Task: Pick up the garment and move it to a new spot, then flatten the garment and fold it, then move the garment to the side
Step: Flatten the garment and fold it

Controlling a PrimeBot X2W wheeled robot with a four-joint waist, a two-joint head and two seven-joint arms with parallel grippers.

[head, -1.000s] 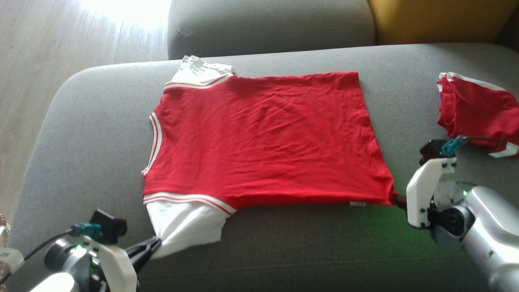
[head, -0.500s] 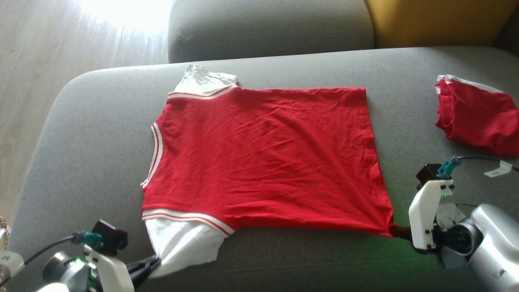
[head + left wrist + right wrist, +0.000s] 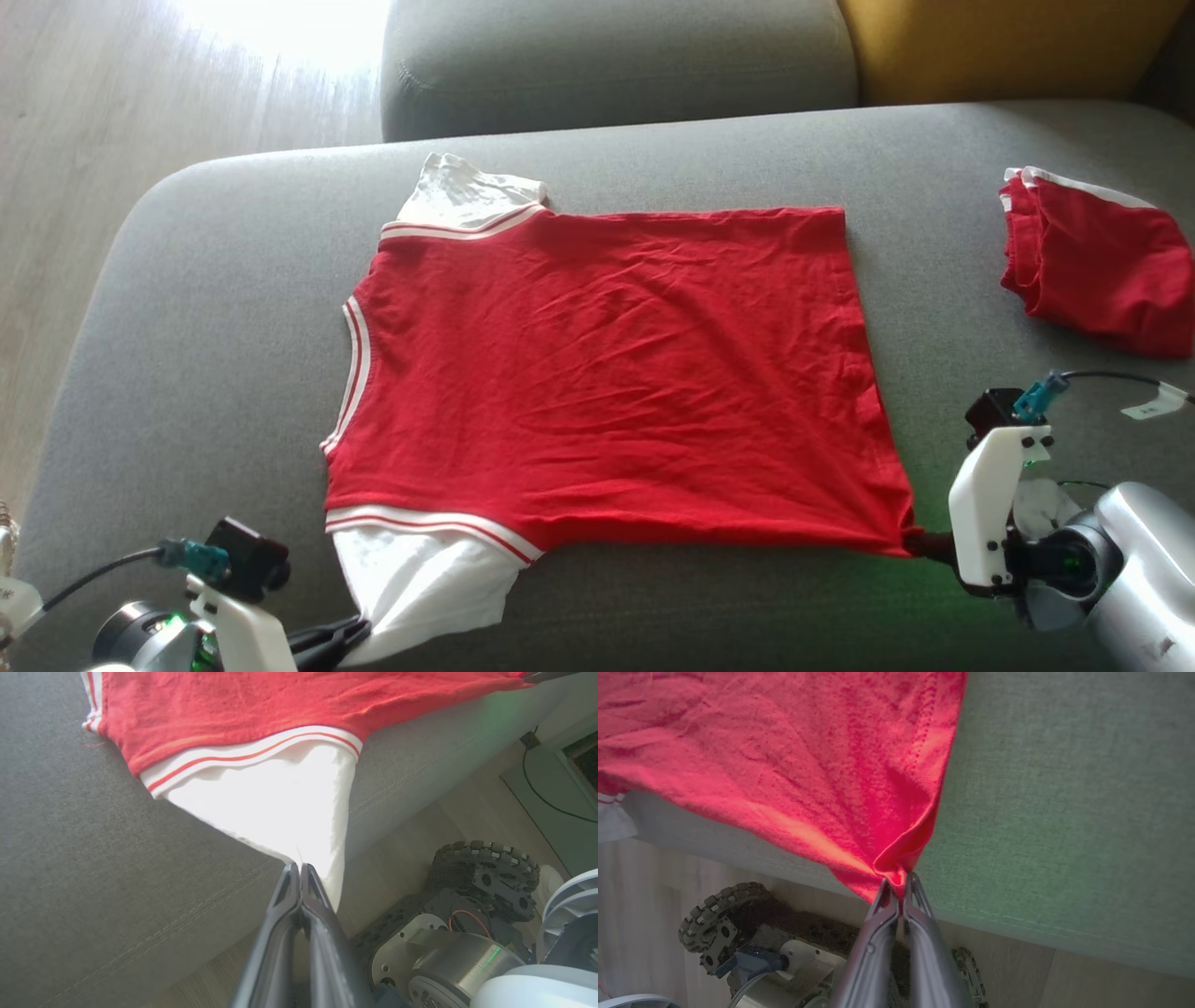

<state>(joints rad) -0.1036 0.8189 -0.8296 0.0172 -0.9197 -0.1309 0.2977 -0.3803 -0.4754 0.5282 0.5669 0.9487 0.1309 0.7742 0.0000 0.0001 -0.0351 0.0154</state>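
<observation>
Left gripper clamped on white sleeve tip, right gripper pinching red hem corner: likely tensioning near edge to flatten. Garment spread mid sofa seat. Beyond, second red bundle far right, well apart.

Grey sofa seat: red shirt spread flat; red bundle at right.

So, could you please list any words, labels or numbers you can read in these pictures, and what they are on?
None can be read.
The white tag on the cable by the right gripper is too small to read; the red shirt shows no print.
</observation>
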